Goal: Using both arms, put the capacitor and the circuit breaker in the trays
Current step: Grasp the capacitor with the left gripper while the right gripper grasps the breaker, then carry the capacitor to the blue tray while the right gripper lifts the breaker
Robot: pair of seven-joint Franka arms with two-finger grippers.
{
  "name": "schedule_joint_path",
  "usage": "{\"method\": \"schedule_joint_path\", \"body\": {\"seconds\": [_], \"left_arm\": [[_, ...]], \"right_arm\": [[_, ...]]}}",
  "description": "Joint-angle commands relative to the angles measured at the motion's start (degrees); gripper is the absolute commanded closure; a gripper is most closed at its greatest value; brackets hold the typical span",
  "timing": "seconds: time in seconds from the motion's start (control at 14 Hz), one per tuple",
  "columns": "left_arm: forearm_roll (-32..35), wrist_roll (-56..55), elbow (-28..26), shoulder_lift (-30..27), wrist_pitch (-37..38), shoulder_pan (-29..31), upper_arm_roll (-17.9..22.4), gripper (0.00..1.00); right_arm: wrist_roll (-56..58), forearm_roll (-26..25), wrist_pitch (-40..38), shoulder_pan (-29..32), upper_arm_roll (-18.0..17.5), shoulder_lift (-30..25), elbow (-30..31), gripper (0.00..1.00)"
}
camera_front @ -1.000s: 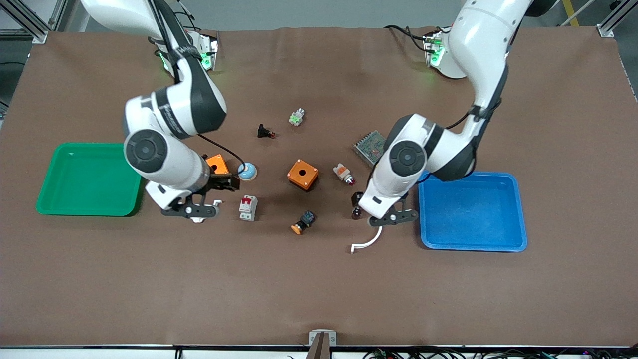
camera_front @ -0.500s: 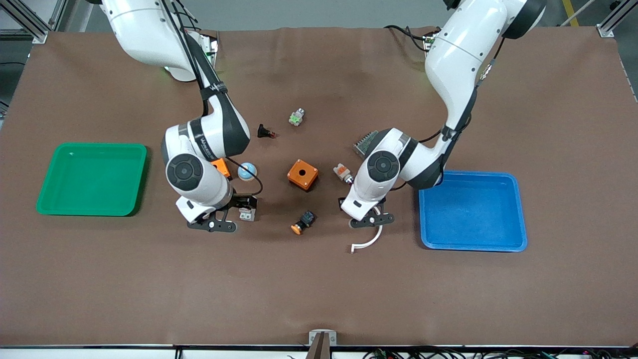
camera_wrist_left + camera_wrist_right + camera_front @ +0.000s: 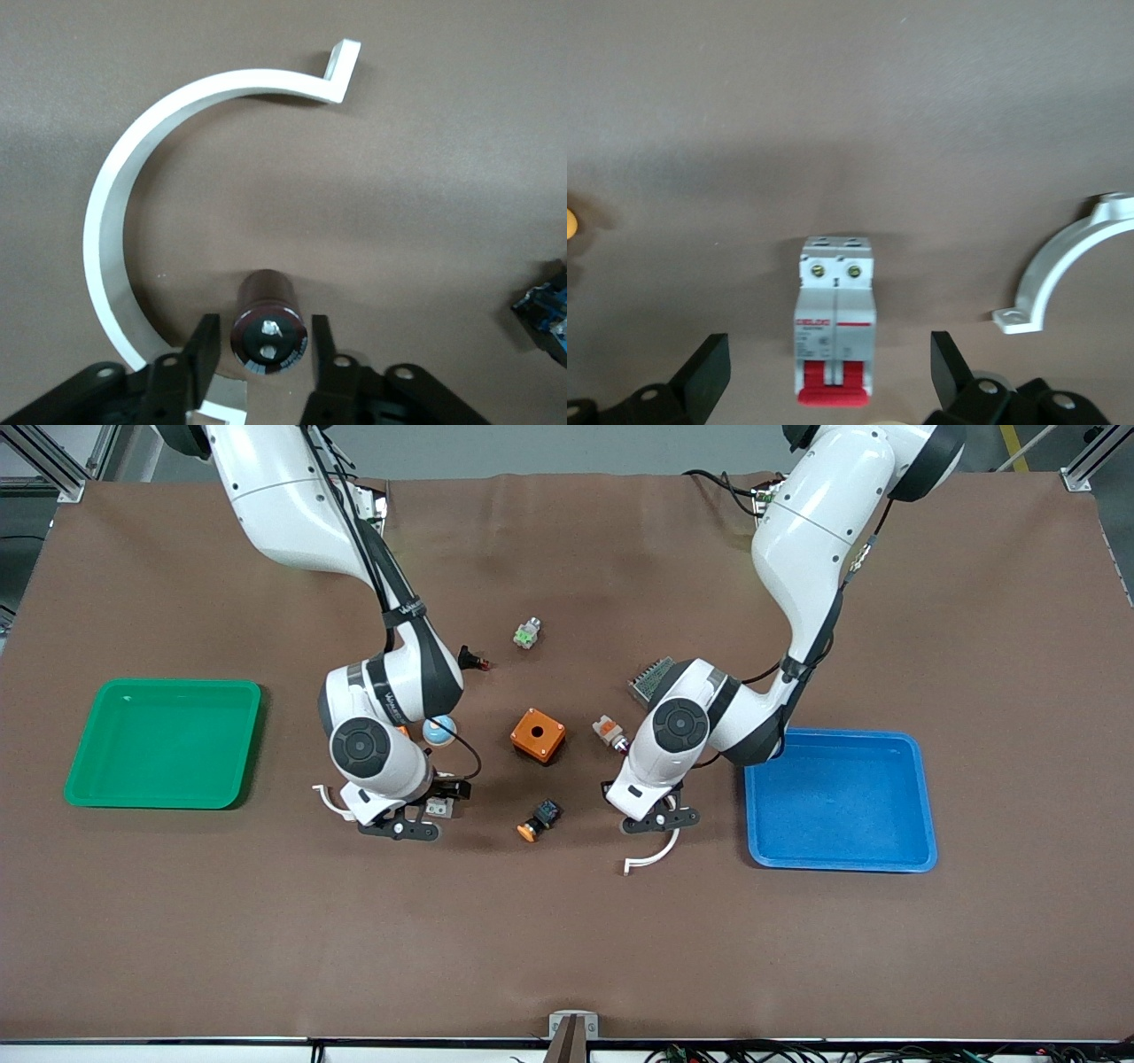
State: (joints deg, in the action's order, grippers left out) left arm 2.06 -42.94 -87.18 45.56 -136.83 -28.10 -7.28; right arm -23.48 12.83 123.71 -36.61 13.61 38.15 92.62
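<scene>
The capacitor, a small dark cylinder with two silver terminals on its top, stands on the brown mat between the open fingers of my left gripper; neither finger touches it. In the front view the left gripper hides it. The circuit breaker, a white-grey block with a red lever, lies flat between the wide-open fingers of my right gripper, apart from both. In the front view the right gripper is low over the breaker, which shows only in part.
Green tray at the right arm's end, blue tray at the left arm's end. Between the grippers lie an orange box and a push button. A white curved clamp lies by the capacitor, another by the breaker.
The right gripper has moved from near the green tray to over the circuit breaker. The left gripper has shifted toward the middle and come down around the capacitor.
</scene>
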Motion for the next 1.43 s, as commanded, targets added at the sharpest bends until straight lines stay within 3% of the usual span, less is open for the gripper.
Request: {"method": "schedule_joint_path", "body": {"seconds": [0.0, 0.07, 0.21, 0.36, 0.5, 0.71, 1.0, 1.21, 1.36], "left_arm": [[0.8, 0.0, 1.1, 0.8, -1.1, -0.2, 0.4, 0.72], [0.9, -0.4, 1.1, 0.5, -1.0, -0.3, 0.6, 0.85], [2.0, 0.0, 1.0, -1.8, -0.3, 0.3, 1.6, 0.99], [2.9, 0.0, 0.7, -4.4, 2.9, 2.4, 1.6, 0.99], [3.0, 2.2, -0.1, -8.4, 7.1, 5.4, 1.6, 0.99], [3.1, 8.6, -6.3, -15.0, 10.4, 10.5, 1.6, 0.99], [5.1, 18.8, -15.8, -21.4, 9.9, 19.9, 1.4, 0.99], [5.1, 24.8, -22.8, -22.5, 4.8, 26.2, 1.1, 0.99], [5.1, 26.6, -28.1, -22.0, -2.5, 28.4, 1.1, 0.98]], "right_arm": [[-0.5, 1.9, 1.3, -0.6, 0.5, 0.8, -0.2, 0.01], [-0.5, 1.9, 1.4, -0.6, 0.5, 1.1, -0.2, 0.04], [-0.2, 1.9, 1.4, -0.5, 0.5, 1.2, -0.2, 0.16], [0.0, 1.9, 1.3, -0.1, 0.5, 1.2, -0.2, 0.29], [0.0, 1.9, 1.3, 0.0, 0.5, 1.2, -0.1, 0.49], [-0.1, 1.9, 0.9, -0.1, 0.5, 1.1, -0.2, 0.72], [0.0, 1.9, -3.4, 0.2, 0.9, -1.4, -0.9, 0.77], [0.5, 1.0, -19.0, 2.1, 3.6, -8.5, -4.3, 0.76], [4.2, 1.0, -29.6, 3.8, 8.5, -11.3, -7.4, 0.76]]}}
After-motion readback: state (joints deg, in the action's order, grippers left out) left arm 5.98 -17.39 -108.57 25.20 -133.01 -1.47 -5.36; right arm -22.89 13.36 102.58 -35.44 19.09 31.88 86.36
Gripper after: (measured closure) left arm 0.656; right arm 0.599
